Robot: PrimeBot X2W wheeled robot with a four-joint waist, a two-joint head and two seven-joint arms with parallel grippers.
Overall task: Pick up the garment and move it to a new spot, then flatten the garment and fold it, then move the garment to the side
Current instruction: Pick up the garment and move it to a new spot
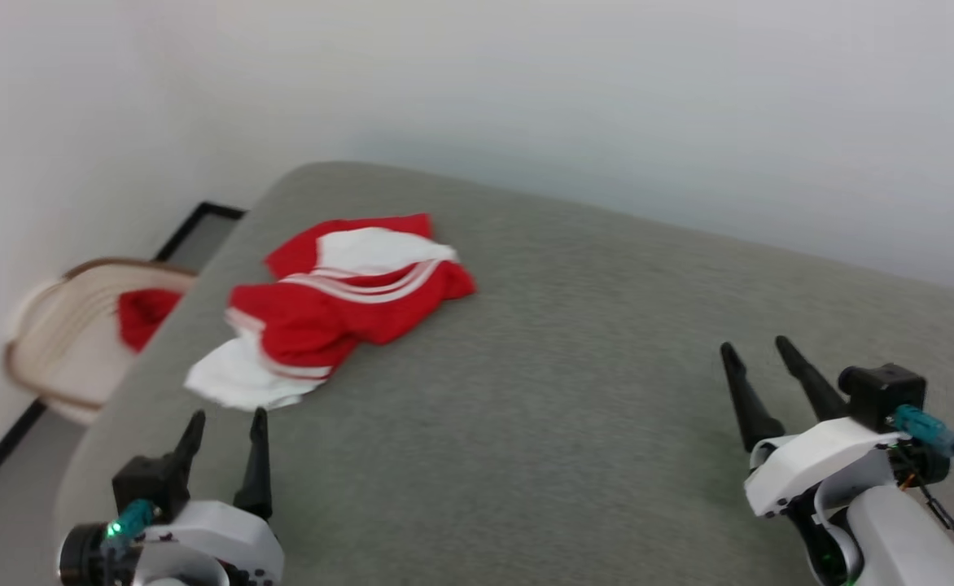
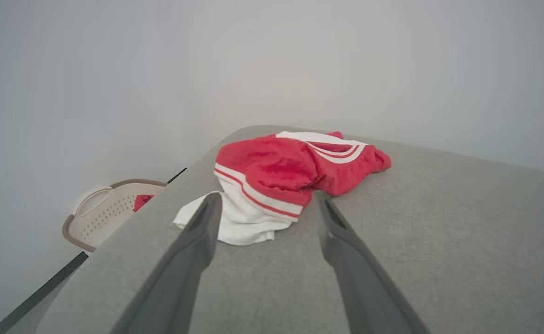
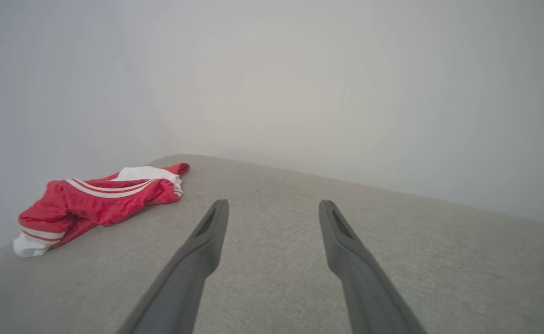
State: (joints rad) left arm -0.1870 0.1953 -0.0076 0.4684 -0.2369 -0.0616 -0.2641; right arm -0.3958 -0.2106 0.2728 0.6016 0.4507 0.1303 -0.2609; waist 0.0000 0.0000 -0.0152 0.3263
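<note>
jersey: the red and white jersey (image 1: 339,301) lies crumpled on the far left of the grey fabric surface (image 1: 591,366), near its left edge, not yet lifted.
long axis: slantwise, from the white sleeve at the near left to the red corner farther off on the right.
left gripper (image 1: 229,413): fingers apart and empty, pointing at the jersey; the white sleeve lies just beyond the tips.
right gripper (image 1: 754,343): fingers apart and empty, well apart from the jersey, which lies off to its left.
nearer arm: the left, needing only a short reach forward, I judge.
</note>
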